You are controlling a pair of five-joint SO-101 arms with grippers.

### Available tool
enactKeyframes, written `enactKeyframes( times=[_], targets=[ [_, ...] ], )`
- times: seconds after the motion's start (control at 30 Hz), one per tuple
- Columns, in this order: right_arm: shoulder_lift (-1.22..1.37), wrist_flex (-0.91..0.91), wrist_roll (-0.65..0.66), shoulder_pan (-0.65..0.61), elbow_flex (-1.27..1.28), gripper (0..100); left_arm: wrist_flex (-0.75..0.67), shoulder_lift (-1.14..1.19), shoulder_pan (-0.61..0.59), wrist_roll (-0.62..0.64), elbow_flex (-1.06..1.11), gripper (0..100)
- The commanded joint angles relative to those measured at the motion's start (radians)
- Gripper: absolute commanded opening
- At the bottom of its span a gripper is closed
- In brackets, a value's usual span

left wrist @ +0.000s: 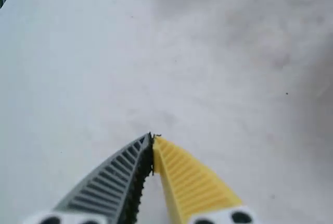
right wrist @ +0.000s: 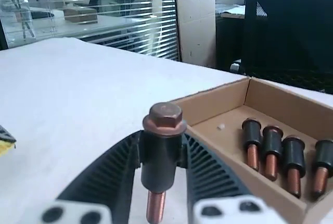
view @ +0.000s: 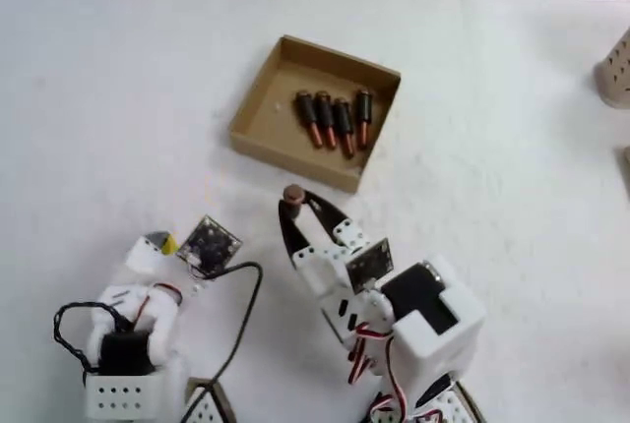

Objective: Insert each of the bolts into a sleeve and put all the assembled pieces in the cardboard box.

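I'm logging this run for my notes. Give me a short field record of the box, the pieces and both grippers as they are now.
container: cardboard box, open, on the white table
in container: four assembled pieces, lying side by side
right gripper: shut on a fifth piece
fifth piece pose: upright, bolt head up, shank showing below the dark sleeve
fifth piece place: just outside the box's near wall, not yet inside
left gripper: shut, empty, over bare table
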Motion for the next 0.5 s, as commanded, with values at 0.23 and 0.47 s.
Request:
enactKeyframes(
  times=[0.23, 0.47],
  targets=[
    [-0.427, 0.527, 0.011, 0.166, -0.120, 1.6, 0.005, -0.001, -0.016, -0.132, 0.000, 2],
    [-0.754, 1.050, 0.009, 0.242, -0.259, 1.7, 0.005, -0.001, -0.045, -0.143, 0.000, 2]
  ],
)
